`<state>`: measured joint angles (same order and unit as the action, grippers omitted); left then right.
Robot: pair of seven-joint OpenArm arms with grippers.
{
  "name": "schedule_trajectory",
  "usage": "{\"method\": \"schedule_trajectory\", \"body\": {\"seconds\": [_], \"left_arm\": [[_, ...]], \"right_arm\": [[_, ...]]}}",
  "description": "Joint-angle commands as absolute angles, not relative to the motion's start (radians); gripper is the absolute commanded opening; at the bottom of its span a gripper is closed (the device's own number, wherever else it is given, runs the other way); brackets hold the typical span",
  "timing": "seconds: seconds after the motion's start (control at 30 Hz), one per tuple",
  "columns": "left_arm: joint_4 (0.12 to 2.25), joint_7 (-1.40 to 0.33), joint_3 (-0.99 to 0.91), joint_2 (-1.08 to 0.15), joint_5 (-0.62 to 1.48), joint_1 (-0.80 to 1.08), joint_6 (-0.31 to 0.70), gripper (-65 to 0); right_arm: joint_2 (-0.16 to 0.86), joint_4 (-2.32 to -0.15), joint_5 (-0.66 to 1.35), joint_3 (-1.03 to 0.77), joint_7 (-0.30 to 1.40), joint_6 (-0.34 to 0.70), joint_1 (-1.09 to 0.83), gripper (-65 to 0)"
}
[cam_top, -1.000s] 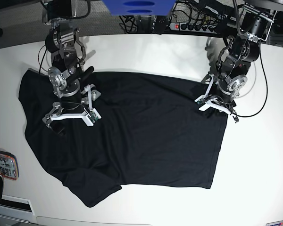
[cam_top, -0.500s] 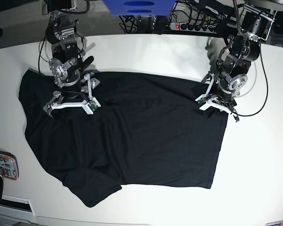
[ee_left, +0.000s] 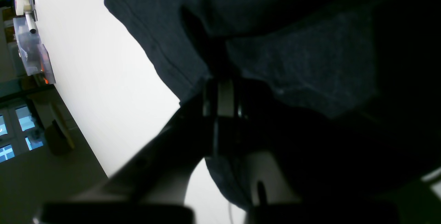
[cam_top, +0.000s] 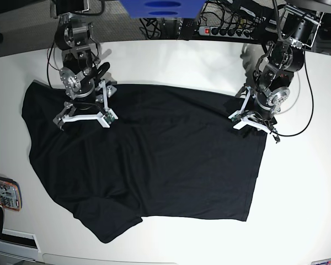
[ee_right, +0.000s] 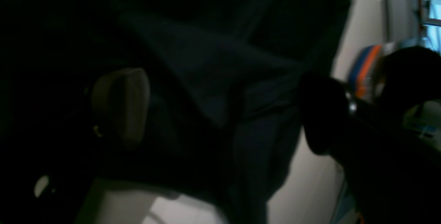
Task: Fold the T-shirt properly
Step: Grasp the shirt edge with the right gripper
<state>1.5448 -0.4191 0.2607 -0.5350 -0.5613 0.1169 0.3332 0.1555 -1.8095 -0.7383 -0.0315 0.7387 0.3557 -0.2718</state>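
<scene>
Black thin fabric, the T-shirt [cam_top: 149, 157], is lying spread across the white worktop [cam_top: 171, 61]. The right gripper [cam_top: 83, 117] is hovering with fingers wide apart over the far-left edge; it should pinch the hem cleanly. The left gripper [cam_top: 252, 122] is clamping the far-right corner.

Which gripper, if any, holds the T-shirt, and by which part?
The left gripper is shut on the T-shirt at its top corner near the hem edge. The right gripper is open above it, holding nothing.
</scene>
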Motion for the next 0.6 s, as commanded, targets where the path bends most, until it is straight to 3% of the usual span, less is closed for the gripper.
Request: {"method": "schedule_trajectory", "body": {"seconds": [0.0, 0.57], "left_arm": [[1.557, -0.423, 0.254, -0.549, -0.565, 0.111, 0.328, -65.0], [1.557, -0.423, 0.254, -0.550, -0.565, 0.111, 0.328, -65.0]], "right_arm": [[0.163, -1.814, -0.743, -0.033, 0.730, 0.344, -0.265, 0.0], [0.163, -1.776, -0.746, -0.039, 0.737, 0.344, -0.234, 0.0]]}}
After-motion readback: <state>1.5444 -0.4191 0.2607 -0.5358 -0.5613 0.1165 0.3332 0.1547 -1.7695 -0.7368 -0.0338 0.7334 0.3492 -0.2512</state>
